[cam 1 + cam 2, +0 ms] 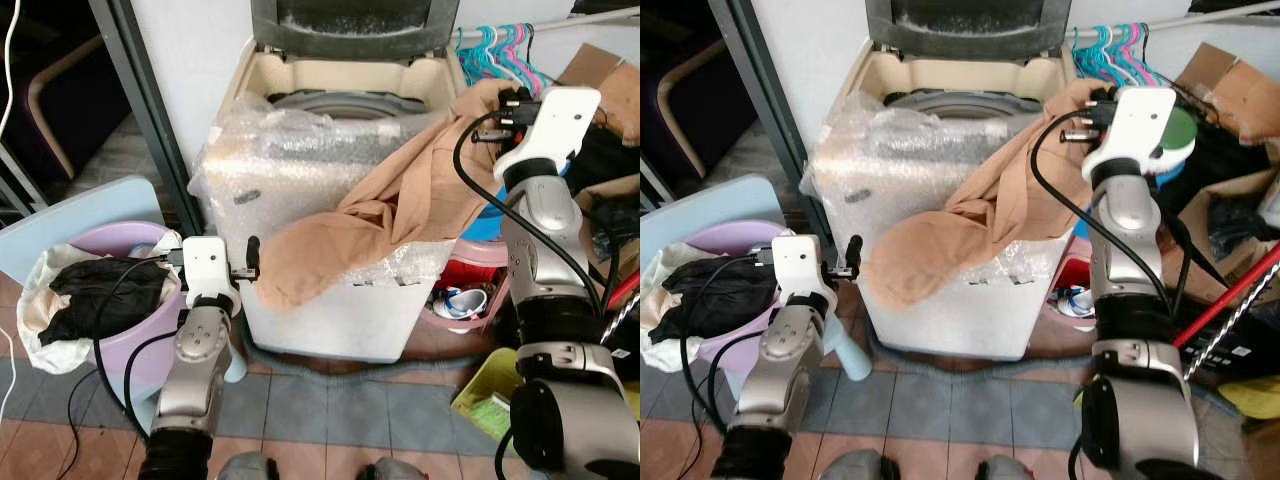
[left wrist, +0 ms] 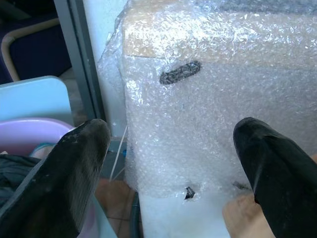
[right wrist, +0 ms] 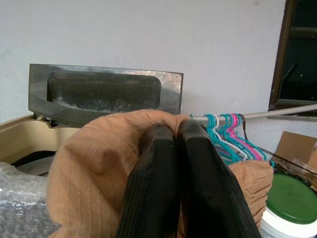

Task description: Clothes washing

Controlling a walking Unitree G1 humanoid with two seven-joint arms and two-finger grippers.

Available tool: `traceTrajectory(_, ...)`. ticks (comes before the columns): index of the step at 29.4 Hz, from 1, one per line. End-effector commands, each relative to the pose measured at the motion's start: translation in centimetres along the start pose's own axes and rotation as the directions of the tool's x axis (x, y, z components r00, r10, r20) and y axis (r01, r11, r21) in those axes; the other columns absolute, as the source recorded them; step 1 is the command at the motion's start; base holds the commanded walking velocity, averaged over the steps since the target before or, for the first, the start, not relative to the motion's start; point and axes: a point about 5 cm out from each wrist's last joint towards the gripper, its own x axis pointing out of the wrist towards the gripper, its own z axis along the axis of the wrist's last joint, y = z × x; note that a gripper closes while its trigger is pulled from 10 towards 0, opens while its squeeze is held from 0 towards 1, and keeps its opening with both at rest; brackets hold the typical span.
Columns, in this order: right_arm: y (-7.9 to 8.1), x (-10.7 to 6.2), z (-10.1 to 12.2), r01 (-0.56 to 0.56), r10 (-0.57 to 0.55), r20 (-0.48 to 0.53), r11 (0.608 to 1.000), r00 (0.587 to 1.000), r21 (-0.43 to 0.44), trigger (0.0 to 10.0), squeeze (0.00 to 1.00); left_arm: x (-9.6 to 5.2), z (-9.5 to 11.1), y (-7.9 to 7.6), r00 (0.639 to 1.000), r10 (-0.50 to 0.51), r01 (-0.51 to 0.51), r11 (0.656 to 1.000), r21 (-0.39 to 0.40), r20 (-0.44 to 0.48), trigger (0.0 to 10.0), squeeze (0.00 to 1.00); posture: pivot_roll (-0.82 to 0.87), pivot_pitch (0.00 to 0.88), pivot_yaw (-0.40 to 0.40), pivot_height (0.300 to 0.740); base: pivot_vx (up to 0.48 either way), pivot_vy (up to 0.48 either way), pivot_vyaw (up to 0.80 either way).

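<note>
Your right tool [image 3: 178,148] is pinching the tan-orange garment [image 1: 400,210] above the bubble-wrapped white top-loading washer [image 1: 330,190], left tool [image 2: 173,163] spread wide; trailing cloth is risking snagging outside the drum.

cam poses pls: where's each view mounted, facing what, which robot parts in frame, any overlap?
Head stereo eyes: look forward and down at washing machine; both arms show.
Left wrist: along open left gripper at the bubble wrap.
Right wrist: along right gripper shut on tan garment, lid behind.
Shared: garment, machine.
</note>
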Motion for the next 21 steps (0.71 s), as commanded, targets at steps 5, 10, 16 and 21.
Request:
traceTrajectory(5, 1.8, 1.2, 3.3, -0.12, 0.121, 0.137, 0.993, 0.983, -0.015, 10.0, 0.0, -0.4, 0.7, 0.8, 0.999, 0.029, -0.029, 1.0, 0.002, 0.024, 10.0, 0.0, 0.03, 0.007, 0.0, 0.74, 0.394, 0.0, 0.0)
traceTrajectory(10, 2.9, 1.5, 4.7, -0.232, 0.236, 0.17, 0.972, 0.957, -0.045, 10.0, 0.0, -1.3, 0.5, 1.7, 0.997, 0.072, -0.072, 0.997, -0.003, 0.017, 10.0, 0.0, 0.03, 0.022, -0.009, 0.74, 0.472, 0.0, 0.0)
traceTrajectory(16, 4.2, 1.7, 5.6, -0.353, 0.357, 0.185, 0.934, 0.916, -0.058, 10.0, 0.0, -1.5, -0.1, 1.5, 0.997, 0.073, -0.074, 0.997, -0.013, -0.011, 10.0, 0.0, 0.03, 0.01, -0.008, 0.74, 0.446, 0.05, 0.0)
traceTrajectory(21, 5.7, 2.2, 7.0, -0.496, 0.502, 0.203, 0.864, 0.84, -0.084, 10.0, 0.0, -1.4, -0.3, 1.4, 0.997, 0.069, -0.069, 0.998, -0.012, -0.035, 10.0, 0.0, 0.03, 0.002, -0.007, 0.74, 0.324, 0.352, 0.0)
